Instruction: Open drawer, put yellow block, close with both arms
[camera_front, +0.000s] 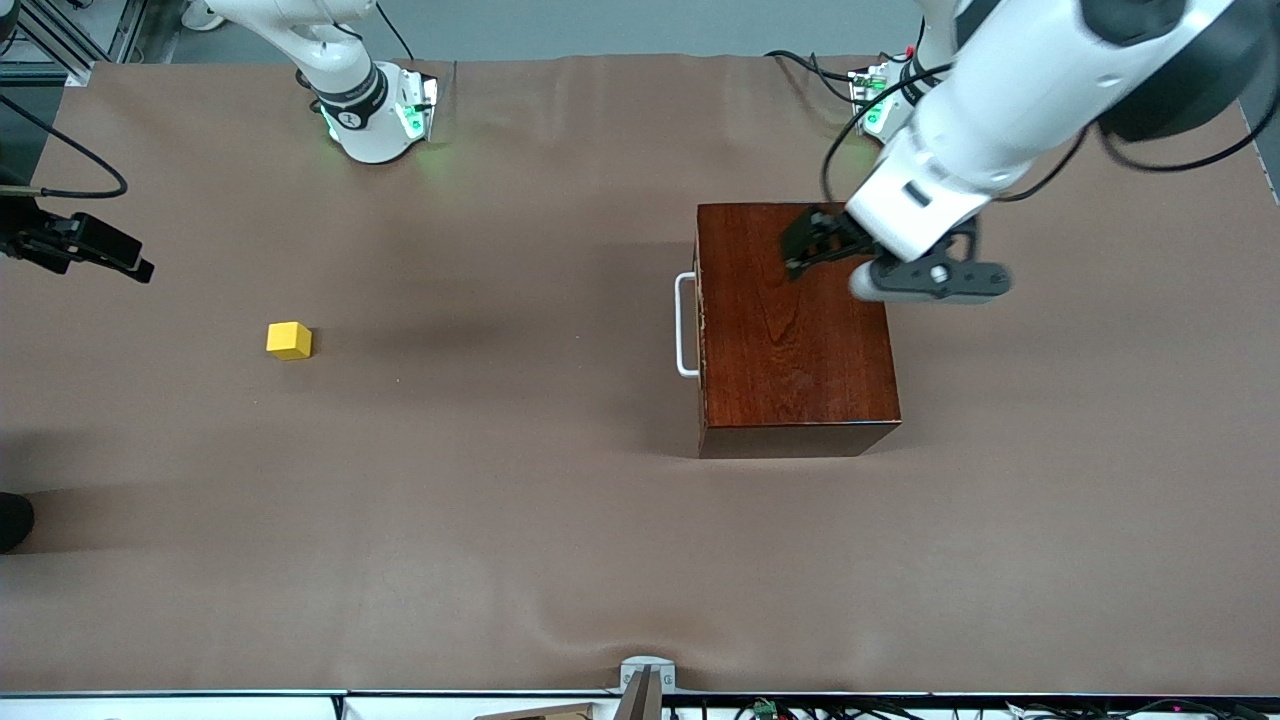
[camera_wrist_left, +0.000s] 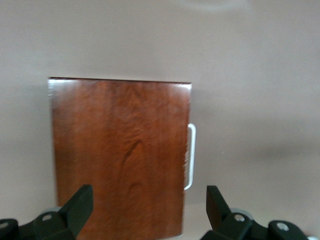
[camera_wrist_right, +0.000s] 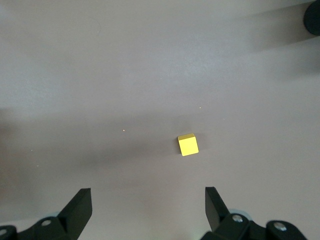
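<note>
A brown counter (camera_front: 560, 520) carries a glossy mahogany box (camera_front: 795, 330) toward the left arm's end, its drawer shut so only the white handle (camera_front: 684, 325) shows. The yellow cube (camera_front: 289, 340) sits well apart, toward the right arm's end. The left hand (camera_front: 812, 243) hangs over the box, wide open and empty. The right hand (camera_wrist_right: 148, 210), mostly cut off in the front view, is spread wide over bare counter near the cube.

Right pincer (camera_wrist_right: 148, 212) cropped at the wrist picture's edge (fingertips alone showing), drawer (camera_front: 700, 325) interior hidden.
</note>
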